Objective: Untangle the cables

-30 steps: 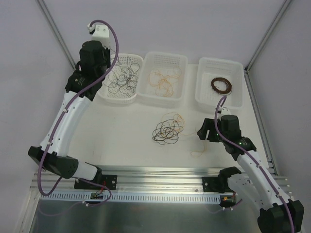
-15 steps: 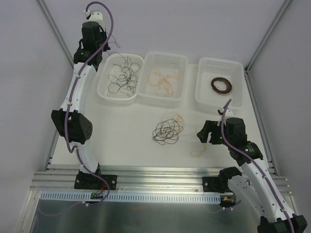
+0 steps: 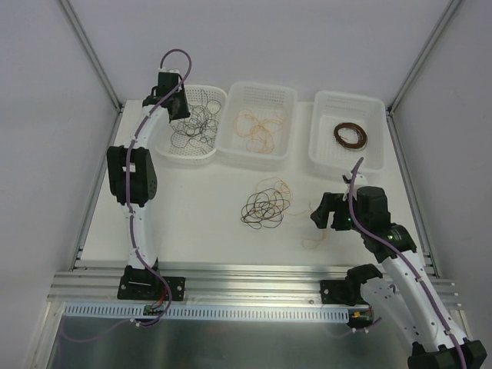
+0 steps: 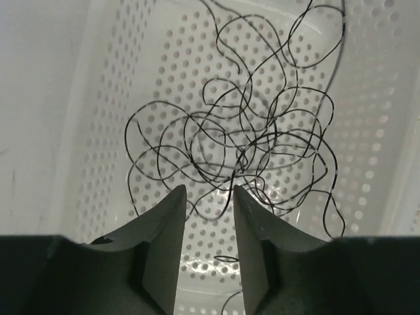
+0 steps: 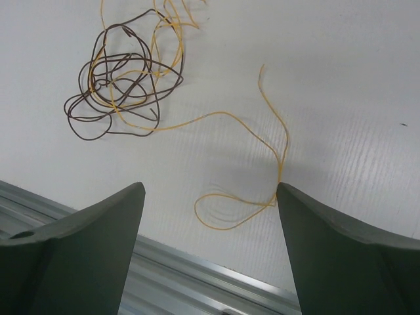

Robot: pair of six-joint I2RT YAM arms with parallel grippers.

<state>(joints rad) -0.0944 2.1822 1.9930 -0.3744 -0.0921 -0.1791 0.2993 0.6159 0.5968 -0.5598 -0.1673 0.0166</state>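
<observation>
A tangle of brown, black and orange-yellow cables (image 3: 265, 206) lies mid-table; the right wrist view shows it (image 5: 121, 85) at upper left. One loose yellow strand (image 5: 236, 213) trails from it and loops on the table (image 3: 314, 242). My right gripper (image 3: 321, 214) hovers over that loop, its jaws (image 5: 210, 190) wide open and empty. My left gripper (image 3: 177, 106) reaches into the left basket above loose black cables (image 4: 243, 144). Its fingers (image 4: 209, 197) stand narrowly apart with nothing between them.
Three white perforated baskets line the back: the left one (image 3: 165, 146) holds black wires, the middle one (image 3: 286, 96) orange wires (image 3: 257, 129), the right one (image 3: 373, 104) a wound dark-brown ring (image 3: 350, 136). An aluminium rail (image 3: 254, 277) runs along the near edge.
My left arm swung from high behind the left basket down over it, and its jaws parted slightly. My right gripper opened a little wider and stayed near the yellow loop.
</observation>
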